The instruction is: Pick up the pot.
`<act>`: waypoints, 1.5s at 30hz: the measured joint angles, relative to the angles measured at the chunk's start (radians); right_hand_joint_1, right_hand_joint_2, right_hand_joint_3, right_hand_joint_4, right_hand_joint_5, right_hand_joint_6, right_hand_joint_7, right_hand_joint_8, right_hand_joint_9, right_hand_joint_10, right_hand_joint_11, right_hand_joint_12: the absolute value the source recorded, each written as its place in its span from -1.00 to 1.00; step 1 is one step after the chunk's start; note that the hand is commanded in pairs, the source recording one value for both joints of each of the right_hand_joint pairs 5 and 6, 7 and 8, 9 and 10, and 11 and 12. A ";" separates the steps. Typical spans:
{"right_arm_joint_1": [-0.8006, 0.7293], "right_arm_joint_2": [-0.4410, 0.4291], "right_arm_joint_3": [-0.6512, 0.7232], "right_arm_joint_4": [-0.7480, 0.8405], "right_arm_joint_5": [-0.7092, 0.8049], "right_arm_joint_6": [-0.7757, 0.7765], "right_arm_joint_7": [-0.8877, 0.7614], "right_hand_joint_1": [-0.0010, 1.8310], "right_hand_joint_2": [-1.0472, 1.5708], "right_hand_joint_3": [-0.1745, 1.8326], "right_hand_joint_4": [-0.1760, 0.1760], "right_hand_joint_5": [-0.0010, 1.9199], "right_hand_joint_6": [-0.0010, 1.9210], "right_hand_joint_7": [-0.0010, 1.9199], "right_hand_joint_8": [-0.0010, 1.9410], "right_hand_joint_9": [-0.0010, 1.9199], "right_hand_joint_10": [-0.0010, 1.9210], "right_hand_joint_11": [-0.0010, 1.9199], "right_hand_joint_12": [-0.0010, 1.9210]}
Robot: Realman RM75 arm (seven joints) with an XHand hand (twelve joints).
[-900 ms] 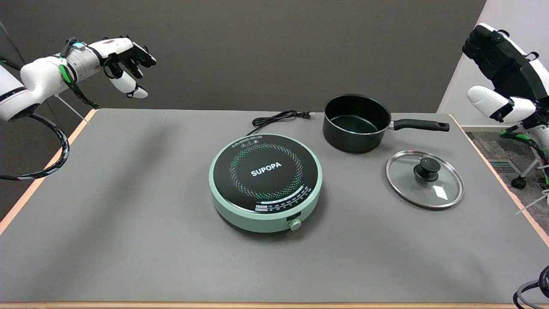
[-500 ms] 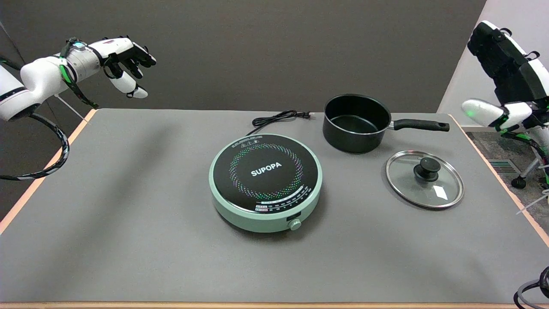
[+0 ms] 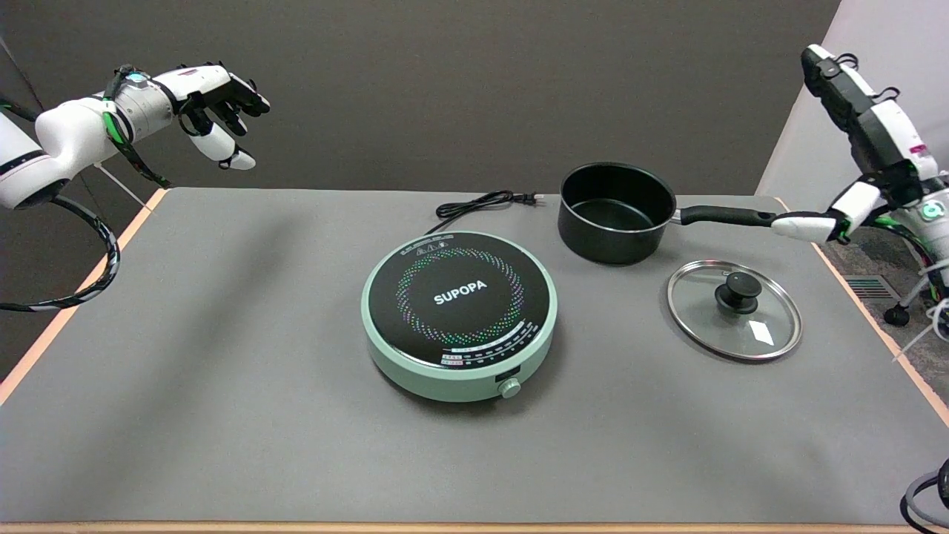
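Fingers [image 3: 841,81] on the right hand [image 3: 864,133] are stretched out straight and point upward, while its white thumb [image 3: 804,225] juts sideways, with the tip just at the end of the pot's handle [image 3: 723,216]; nothing is gripped, and whether the thumb actually touches the handle I cannot tell. That hand hangs at the far right edge of the worktop [image 3: 222,371], spread open with its palm side turned toward the pot [image 3: 615,213]. This pot is black and lidless, standing upright on the grey worktop toward the far right, its straight handle running out to the right. Just in front of it lies a glass lid [image 3: 734,309] with a black knob, flat on the surface and apart from the pot. Left of the pot, near the middle, sits a round green cooker [image 3: 460,315] with a black top marked SUPOPA and a small dial at its near edge. Its black cord [image 3: 482,202] curls away behind it, the plug lying loose near the pot. Up at the far left the other hand [image 3: 215,104] is held in the air, fingers curled loosely.
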 measured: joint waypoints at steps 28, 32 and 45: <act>0.078 0.132 -0.470 0.332 -0.005 1.025 -0.367 0.36 -0.66 0.12 -1.00 -0.94 -0.94 -0.94 -0.94 -0.94 -0.94 -0.94 -0.94; 0.093 0.140 -0.538 0.376 -0.005 1.163 -0.383 0.35 -0.66 0.11 -1.00 -0.94 -0.94 -0.94 -0.94 -0.94 -0.94 -0.94 -0.94; 0.137 0.156 -0.682 0.440 -0.001 1.478 -0.411 0.35 -0.61 0.10 -1.00 -0.94 -0.94 -0.94 -0.94 -0.94 -0.94 -0.94 -0.94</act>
